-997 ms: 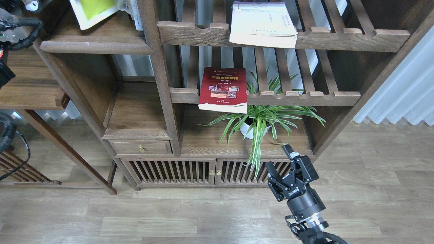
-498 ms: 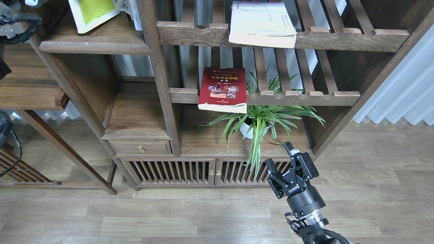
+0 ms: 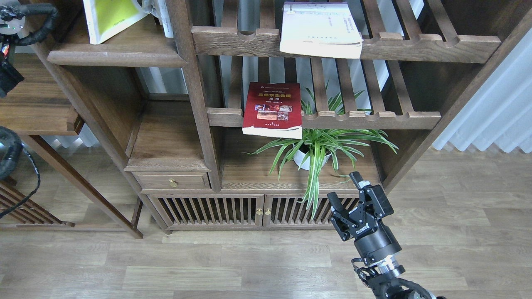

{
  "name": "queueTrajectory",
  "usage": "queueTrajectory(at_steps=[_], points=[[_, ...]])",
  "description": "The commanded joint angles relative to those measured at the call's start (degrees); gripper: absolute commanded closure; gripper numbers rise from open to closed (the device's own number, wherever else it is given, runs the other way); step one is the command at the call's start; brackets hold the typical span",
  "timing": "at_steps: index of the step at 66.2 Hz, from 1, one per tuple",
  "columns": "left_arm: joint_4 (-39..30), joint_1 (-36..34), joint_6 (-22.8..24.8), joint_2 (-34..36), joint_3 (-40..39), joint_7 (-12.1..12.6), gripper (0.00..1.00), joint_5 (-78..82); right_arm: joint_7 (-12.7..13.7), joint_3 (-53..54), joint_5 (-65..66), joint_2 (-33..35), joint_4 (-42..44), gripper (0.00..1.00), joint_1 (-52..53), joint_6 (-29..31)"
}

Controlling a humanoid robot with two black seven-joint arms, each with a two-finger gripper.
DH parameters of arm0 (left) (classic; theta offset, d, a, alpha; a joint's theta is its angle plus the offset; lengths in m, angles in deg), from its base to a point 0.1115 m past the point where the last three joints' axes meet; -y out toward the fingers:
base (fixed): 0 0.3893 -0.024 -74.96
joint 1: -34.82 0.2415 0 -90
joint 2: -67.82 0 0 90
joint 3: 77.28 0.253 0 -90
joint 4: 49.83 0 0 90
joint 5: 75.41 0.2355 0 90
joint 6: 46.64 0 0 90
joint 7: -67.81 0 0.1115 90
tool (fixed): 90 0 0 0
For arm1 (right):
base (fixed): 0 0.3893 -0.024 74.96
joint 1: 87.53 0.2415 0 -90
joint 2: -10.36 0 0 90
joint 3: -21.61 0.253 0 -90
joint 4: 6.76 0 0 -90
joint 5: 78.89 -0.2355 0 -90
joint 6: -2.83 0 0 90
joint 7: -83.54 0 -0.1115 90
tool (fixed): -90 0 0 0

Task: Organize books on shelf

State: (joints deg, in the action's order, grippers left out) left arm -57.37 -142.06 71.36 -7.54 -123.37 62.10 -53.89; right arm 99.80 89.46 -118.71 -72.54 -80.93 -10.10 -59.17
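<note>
1. At the far left, only dark cabled parts of the left arm show at the edge; its gripper is out of sight.
2. The lime-yellow book leans on the solid plank shelf, probably the collecting spot.
3. The dark red book lies flat on a slatted rack, overhanging its front rail, so a gripper could take its edge.
4. Above it, the white-lavender book overhangs the upper rack likewise.
5. A potted plant stands beneath.
6. The right gripper hovers low before the cabinet, fingers spread and empty, well apart from any book, seemingly readying a reach.
</note>
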Motion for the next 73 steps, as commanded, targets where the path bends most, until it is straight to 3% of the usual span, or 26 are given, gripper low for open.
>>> queueTrajectory(at_steps=[1,14,20,37,73], points=[[-1.6,0.3,0.0,0.0,-2.2,-0.6,0.62,-1.7,-0.1,0.0,0.0,-0.1,0.0,0.02,0.0,0.0],[-3.8,0.7,0.0,-0.7,-4.6,-1.4,0.59,-5.6,-0.1,0.0,0.0,-0.2,0.0,0.02,-0.1,0.0],[-4.1,1.4,0.0,-0.2,-4.6,-1.3,0.53,-5.8,-0.1,-0.1,0.0,-0.2,0.1,0.02,-0.1,0.0],[-9.8,6.2,0.0,3.5,-6.9,-1.1,0.52,-6.0,-0.1,0.0,0.0,-0.1,0.1,0.02,-0.3,0.0],[-14.9,9.9,0.0,2.6,-7.6,-1.1,0.38,-8.3,-0.1,0.1,0.0,-0.1,0.1,0.02,1.3,0.0]])
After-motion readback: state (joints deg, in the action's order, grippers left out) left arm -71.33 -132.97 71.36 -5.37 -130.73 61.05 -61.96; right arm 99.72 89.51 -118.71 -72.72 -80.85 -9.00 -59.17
